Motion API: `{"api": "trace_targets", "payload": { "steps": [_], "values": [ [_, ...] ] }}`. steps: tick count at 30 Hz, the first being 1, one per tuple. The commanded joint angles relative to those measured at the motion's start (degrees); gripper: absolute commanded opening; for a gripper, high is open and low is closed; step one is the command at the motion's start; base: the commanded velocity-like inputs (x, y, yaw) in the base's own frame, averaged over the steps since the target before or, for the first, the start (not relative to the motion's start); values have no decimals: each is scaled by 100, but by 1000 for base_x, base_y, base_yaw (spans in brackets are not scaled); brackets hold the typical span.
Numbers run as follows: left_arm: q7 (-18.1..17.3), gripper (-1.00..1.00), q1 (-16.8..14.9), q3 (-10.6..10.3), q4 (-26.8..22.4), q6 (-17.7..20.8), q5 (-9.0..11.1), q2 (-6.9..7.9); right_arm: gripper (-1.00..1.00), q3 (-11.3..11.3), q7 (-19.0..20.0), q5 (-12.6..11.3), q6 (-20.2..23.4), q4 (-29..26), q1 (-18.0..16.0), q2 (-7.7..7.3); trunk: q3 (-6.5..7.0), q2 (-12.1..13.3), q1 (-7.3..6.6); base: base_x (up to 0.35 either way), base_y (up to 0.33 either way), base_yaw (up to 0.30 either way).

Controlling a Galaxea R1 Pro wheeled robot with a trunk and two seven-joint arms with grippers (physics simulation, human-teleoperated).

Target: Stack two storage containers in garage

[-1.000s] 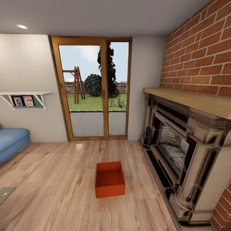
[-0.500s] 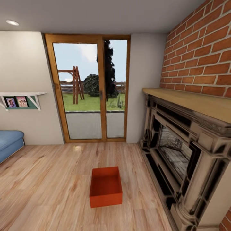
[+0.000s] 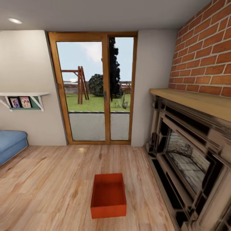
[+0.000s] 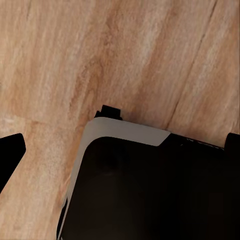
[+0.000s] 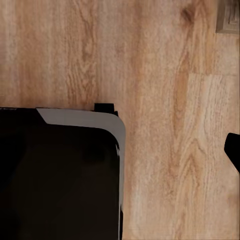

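Note:
One red-orange storage container (image 3: 108, 196) sits lidless and empty on the living room's wood-plank flooring (image 3: 51, 179), low in the head view, just left of the fireplace. In the left wrist view, my left gripper (image 4: 120, 150) hangs over the planks with its dark fingertips (image 4: 11, 156) far apart at the picture's edges, holding nothing. My right gripper (image 5: 120, 150) shows one dark fingertip (image 5: 233, 150) at the edge, with bare planks beside it. The garage is out of view.
A dark ornate fireplace mantel (image 3: 192, 128) and a brick chimney (image 3: 208, 57) line the right side. Wood-framed glass doors (image 3: 96, 89) stand ahead. A blue sofa (image 3: 11, 144) and a wall shelf (image 3: 22, 99) are at the left. My black base (image 4: 150, 195) shows under both wrists.
The whole head view has shifted: the camera has come closer to the doors and turned a little. The container now lies lower and nearer in the picture, and has not moved on the planks.

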Motion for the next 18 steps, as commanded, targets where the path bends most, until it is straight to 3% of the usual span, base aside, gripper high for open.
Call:
{"api": "trace_targets", "payload": {
  "steps": [1,8,18],
  "values": [
    [-2,100,-4,-11,-1,2,33,0,100,47,-6,-32,-33,17,-8,1,-8,-5,4,323,0,250],
    [-2,100,-4,-12,-2,2,34,0,100,47,-6,-33,-34,17,-8,-3,-8,-5,4,323,0,239],
    [-2,100,-4,-11,-3,2,32,-2,100,47,-14,-32,-31,17,-8,-12,-8,-5,4,313,0,19]
  ]
}}
